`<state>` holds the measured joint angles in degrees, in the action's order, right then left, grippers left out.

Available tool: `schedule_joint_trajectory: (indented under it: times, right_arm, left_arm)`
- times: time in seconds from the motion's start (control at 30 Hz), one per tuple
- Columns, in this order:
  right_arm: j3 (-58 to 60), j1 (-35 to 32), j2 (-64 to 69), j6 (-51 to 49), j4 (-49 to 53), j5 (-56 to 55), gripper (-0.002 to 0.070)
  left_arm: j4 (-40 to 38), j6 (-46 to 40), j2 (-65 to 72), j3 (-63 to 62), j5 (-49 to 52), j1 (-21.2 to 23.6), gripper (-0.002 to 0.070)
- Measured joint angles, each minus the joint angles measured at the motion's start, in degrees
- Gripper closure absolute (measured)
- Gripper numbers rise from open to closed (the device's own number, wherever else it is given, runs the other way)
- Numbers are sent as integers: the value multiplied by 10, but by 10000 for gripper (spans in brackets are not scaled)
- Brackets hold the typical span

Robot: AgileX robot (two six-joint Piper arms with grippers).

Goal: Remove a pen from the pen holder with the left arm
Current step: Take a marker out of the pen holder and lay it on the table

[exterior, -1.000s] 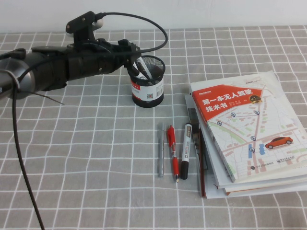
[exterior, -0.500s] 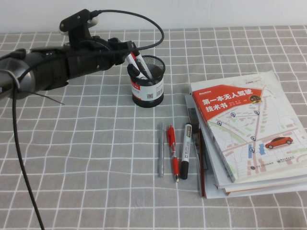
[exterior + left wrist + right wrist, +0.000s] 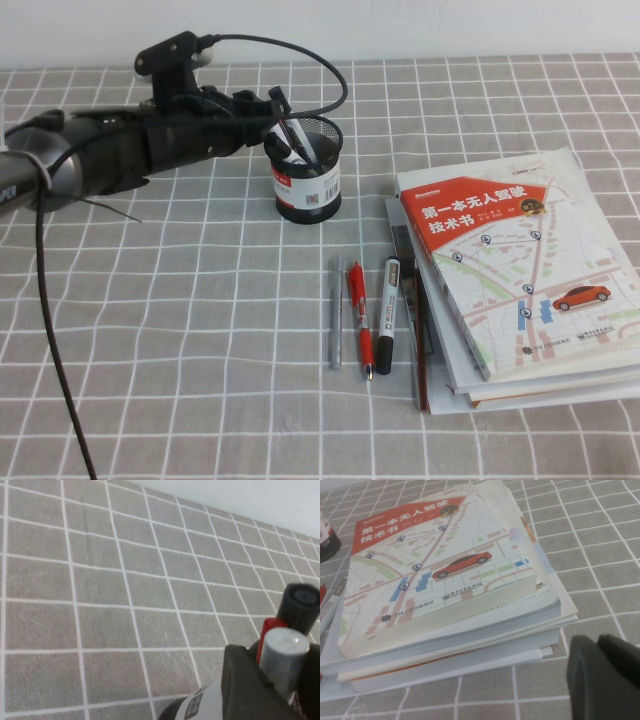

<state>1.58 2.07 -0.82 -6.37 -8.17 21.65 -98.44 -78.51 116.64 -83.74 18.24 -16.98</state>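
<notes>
The left gripper (image 3: 277,118) hangs at the rim of the pen holder (image 3: 310,190). Its jaws stood wide a second ago and have now clamped on a pen (image 3: 297,143), whose lower end is still down in the mesh cup. The grasp looks made, and only the lift out remains. Three loose pens (image 3: 361,315) lie nearer, beside stacked books (image 3: 510,260), where the right gripper (image 3: 602,680) waits. The grey-checked tabletop (image 3: 180,330) runs back to a white wall (image 3: 450,25).
</notes>
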Motion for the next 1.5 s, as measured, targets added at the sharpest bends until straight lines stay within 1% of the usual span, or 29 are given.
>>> schedule_joint_trajectory:
  times: [0.1, 0.2, 0.43, 0.73, 1.07, 1.27, 1.4, 1.5]
  right_arm:
    - [0, 0, 0, 0, 0, 0, 689]
    - [0, 0, 0, 0, 0, 0, 689]
    - [0, 0, 0, 0, 0, 0, 689]
    - [0, 0, 0, 0, 0, 0, 689]
    - [0, 0, 0, 0, 0, 0, 689]
    - [0, 0, 0, 0, 0, 0, 689]
    - [0, 0, 0, 0, 0, 0, 689]
    - [0, 0, 0, 0, 0, 0, 689]
  left_arm:
    - [0, 0, 1, 0, 1, 0, 491]
    - [-2, 0, 1, 0, 5, 0, 571]
    - [-3, 0, 1, 0, 8, -1, 570]
    - [0, -1, 0, -18, 43, -1, 570]
    - [8, -2, -51, -18, 42, -1, 570]
    - [62, 3, -105, -18, 76, -1, 570]
    - [151, 58, -159, -18, 105, -1, 570]
    - [253, 126, -201, -18, 126, -1, 570]
